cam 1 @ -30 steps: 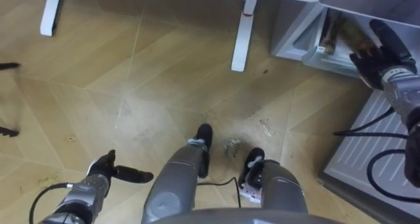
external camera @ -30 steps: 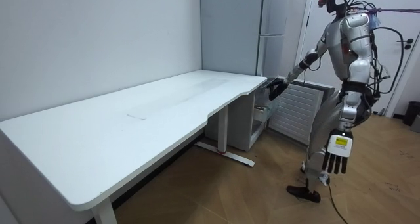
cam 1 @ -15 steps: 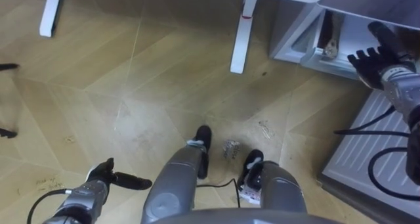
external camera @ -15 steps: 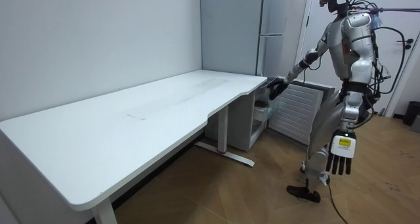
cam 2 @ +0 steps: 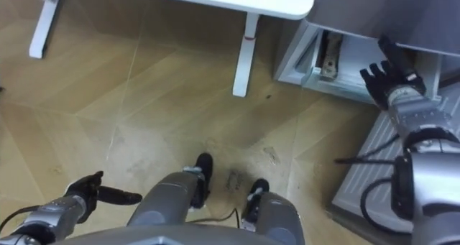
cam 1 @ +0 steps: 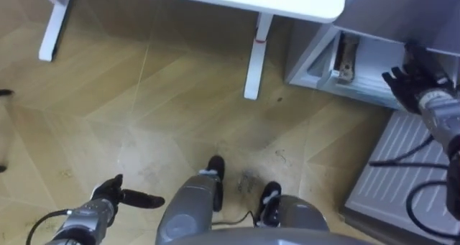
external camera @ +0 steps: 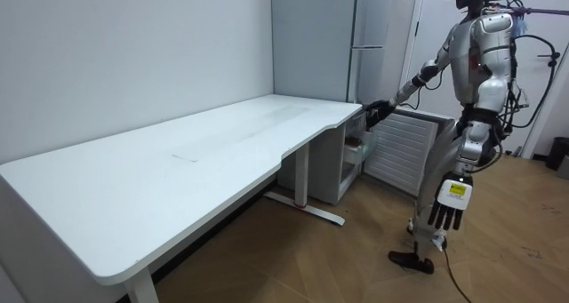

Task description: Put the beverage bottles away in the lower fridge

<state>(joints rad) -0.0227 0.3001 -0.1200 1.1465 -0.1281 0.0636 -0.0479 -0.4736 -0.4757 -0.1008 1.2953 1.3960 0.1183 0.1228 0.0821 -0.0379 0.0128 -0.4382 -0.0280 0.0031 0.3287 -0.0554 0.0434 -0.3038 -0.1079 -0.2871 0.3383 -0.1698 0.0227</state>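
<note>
- Fingers (cam 1: 394, 77) of the right hand (cam 1: 411, 87) are spread apart and straight, clamped on nothing, in the left eye view. The hand is held out just in front of the open lower fridge (cam 1: 307, 58).
- Same view: left hand (cam 1: 108, 196) sits low at my left over the floor, fingers loosely straight, holding nothing.
- Same view: one tan thing (cam 1: 347, 56) lies inside the lower fridge. It may be a drink; I cannot tell. I cannot place any other drinks.
- Room view: I stand off the end of the desk (external camera: 204, 152), right arm stretched to the lower fridge, left arm hanging at my side with fingers straight down.
- Room view: fridge door (external camera: 402, 152) is swung open, so access is done.
- Right eye view: same layout. Right hand is open at the compartment mouth, left hand empty near the floor.
- Progress, my judgement: door opened and both hands empty, so either a drink has just gone in or none is fetched yet. Shutting the door is left.
- Count: two hands, one desk, one lower fridge, one open door, one tan thing inside.
</note>
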